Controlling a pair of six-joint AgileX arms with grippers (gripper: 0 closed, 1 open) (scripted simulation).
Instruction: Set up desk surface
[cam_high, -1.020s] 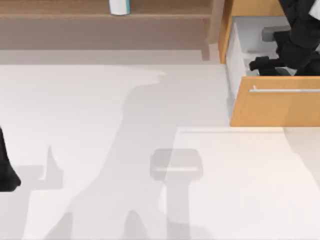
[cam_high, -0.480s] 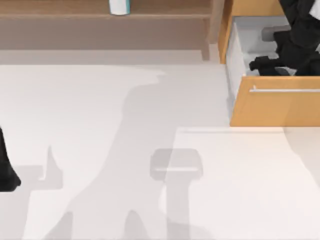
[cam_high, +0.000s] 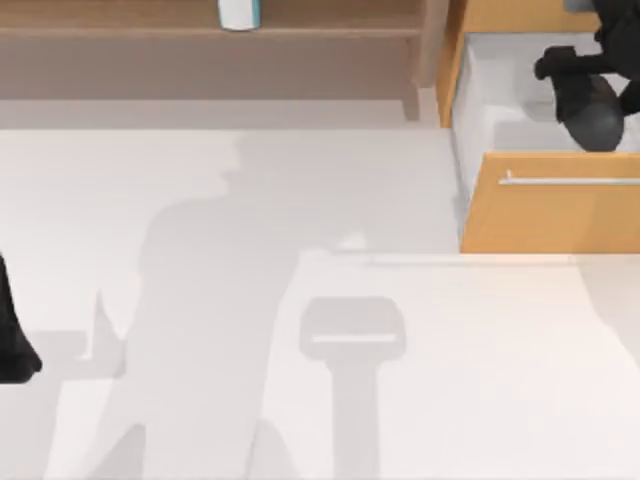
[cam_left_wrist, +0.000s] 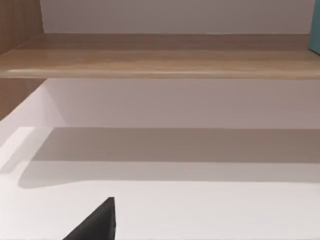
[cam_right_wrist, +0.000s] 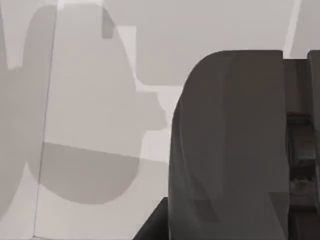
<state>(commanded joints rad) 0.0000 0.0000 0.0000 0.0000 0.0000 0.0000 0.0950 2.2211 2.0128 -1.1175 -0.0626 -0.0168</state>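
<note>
The right gripper (cam_high: 585, 95) hangs over the open drawer (cam_high: 550, 215) at the table's far right corner, with a dark rounded object (cam_high: 592, 112) right at its tip. Its fingers are closed on that object. In the right wrist view the dark object (cam_right_wrist: 230, 145) sits close against the gripper, above the drawer's pale inside. Just nearer than the gripper is the drawer's orange front with its silver bar handle (cam_high: 570, 181). Out to the gripper's left spreads the desk surface (cam_high: 250, 300), white and bare. Farther left, the wooden shelf (cam_high: 200, 20) carries a small white and teal container (cam_high: 240, 13). The left gripper (cam_left_wrist: 95, 225) is parked at the table's left edge; its finger spread cannot be told.
</note>
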